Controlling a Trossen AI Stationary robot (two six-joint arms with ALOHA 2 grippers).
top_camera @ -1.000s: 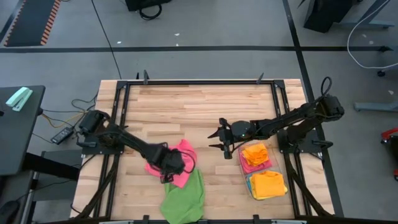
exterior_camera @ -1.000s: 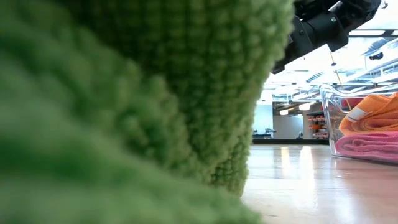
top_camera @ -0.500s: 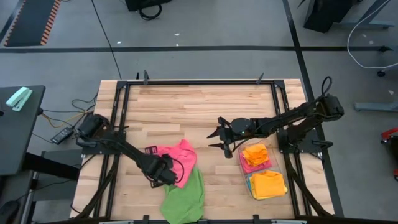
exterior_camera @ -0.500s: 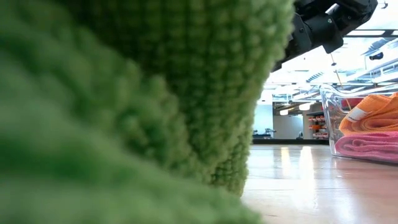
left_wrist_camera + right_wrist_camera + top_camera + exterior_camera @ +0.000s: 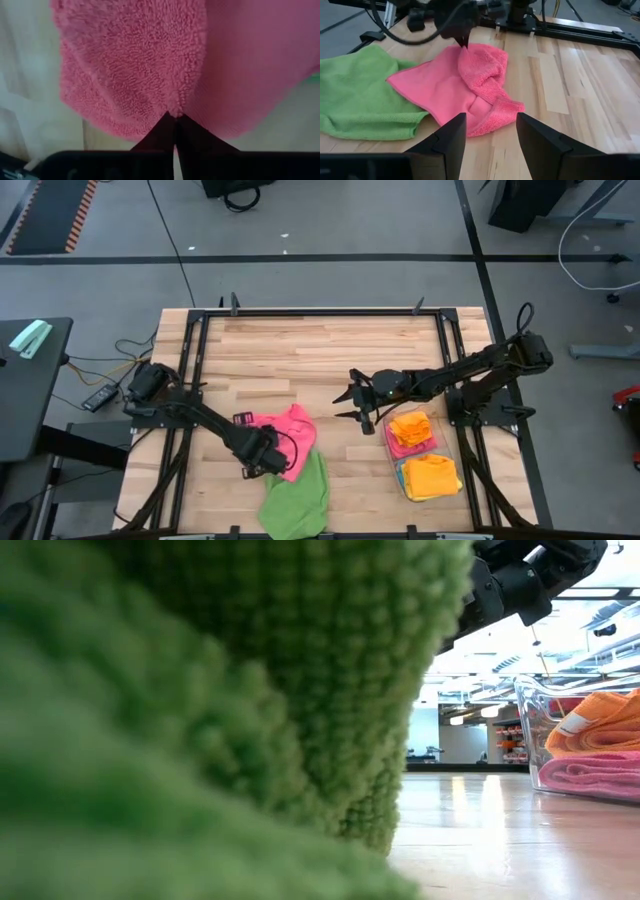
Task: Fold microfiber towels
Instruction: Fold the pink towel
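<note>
Wooden tabletop (image 5: 330, 360) is carrying a limp pink towel (image 5: 292, 438) (light, floppy), the left tool (image 5: 262, 468) pinching its edge shut while the right tool (image 5: 362, 404) is hanging open and empty.

- A wide stretch of bare wooden table (image 5: 320, 355) is lying open along the far side, with nothing standing on it.
- The pink towel (image 5: 285, 435) and green towel (image 5: 297, 498) are covering the near middle, touching each other.
- The left gripper (image 5: 262, 470) is sitting pinched shut on the pink towel's near-left edge, blocking that corner.
- The right gripper (image 5: 352, 402) is hanging with fingers apart between the pink towel and the clear bin (image 5: 392, 452), narrowing that gap.
- The bin, full of folded towels, is filling the near right side.
</note>
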